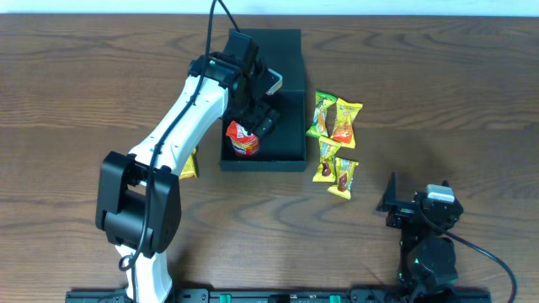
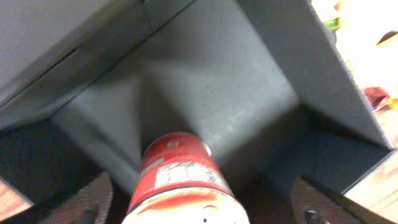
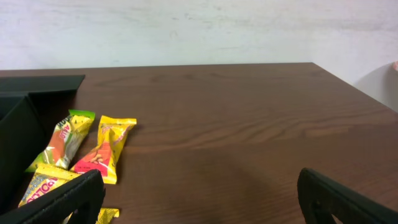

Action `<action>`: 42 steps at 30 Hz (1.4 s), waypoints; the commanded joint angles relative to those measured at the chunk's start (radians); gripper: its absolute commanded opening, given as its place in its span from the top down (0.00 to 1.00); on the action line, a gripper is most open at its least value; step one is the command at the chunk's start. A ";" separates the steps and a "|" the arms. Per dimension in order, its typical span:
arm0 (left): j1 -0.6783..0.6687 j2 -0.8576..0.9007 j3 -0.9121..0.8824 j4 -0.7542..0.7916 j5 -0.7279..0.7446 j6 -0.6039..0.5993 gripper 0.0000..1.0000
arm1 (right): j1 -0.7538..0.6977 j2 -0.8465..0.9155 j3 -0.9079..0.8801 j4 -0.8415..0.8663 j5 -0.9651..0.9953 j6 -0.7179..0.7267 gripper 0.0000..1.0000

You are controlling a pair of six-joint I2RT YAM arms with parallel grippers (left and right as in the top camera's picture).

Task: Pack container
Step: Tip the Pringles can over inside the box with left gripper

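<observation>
The dark teal-green container [image 1: 290, 126] lies open in the middle of the table, its flap lid toward the far side. A small red can [image 1: 242, 140] sits inside it at the near left. My left gripper [image 1: 258, 118] reaches into the container just above the can. In the left wrist view its fingers [image 2: 202, 202] are spread wide either side of the can [image 2: 180, 168] without touching it, with the container floor [image 2: 236, 93] beyond. My right gripper [image 1: 391, 200] rests open and empty at the near right; it also shows in the right wrist view [image 3: 199, 196].
Several yellow and green snack packets [image 1: 335, 143] lie just right of the container and show in the right wrist view [image 3: 106, 149]. Another yellow packet [image 1: 189, 164] lies left of the container, partly under my left arm. The container's wall [image 3: 18, 118] stands at that view's left edge.
</observation>
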 commanded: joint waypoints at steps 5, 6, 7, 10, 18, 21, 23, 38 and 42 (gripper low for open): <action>-0.005 -0.006 0.017 -0.072 -0.161 0.093 0.03 | -0.003 -0.003 0.001 -0.008 0.013 0.003 0.01; -0.005 -0.006 0.014 -0.085 -0.183 0.112 0.04 | -0.003 -0.003 0.001 -0.008 0.013 0.003 0.01; -0.005 -0.006 0.012 -0.089 -0.185 0.119 0.04 | -0.003 -0.003 0.001 -0.008 0.013 0.003 0.01; -0.005 -0.005 -0.001 -0.088 -0.184 0.123 0.04 | -0.003 -0.003 0.001 -0.008 0.013 0.003 0.01; -0.005 0.019 -0.021 -0.085 -0.155 0.134 0.05 | -0.003 -0.003 0.001 -0.008 0.013 0.003 0.01; -0.005 0.023 -0.023 -0.087 -0.150 0.137 0.07 | -0.003 -0.003 0.001 -0.008 0.013 0.003 0.01; -0.005 0.023 -0.027 -0.089 -0.150 0.137 0.09 | -0.003 -0.003 0.001 -0.008 0.013 0.003 0.01; -0.005 0.023 -0.064 -0.081 -0.095 0.128 0.28 | -0.003 -0.003 0.001 -0.008 0.013 0.003 0.01; -0.005 0.023 -0.064 -0.077 -0.086 0.109 0.33 | -0.003 -0.003 0.001 -0.008 0.013 0.003 0.01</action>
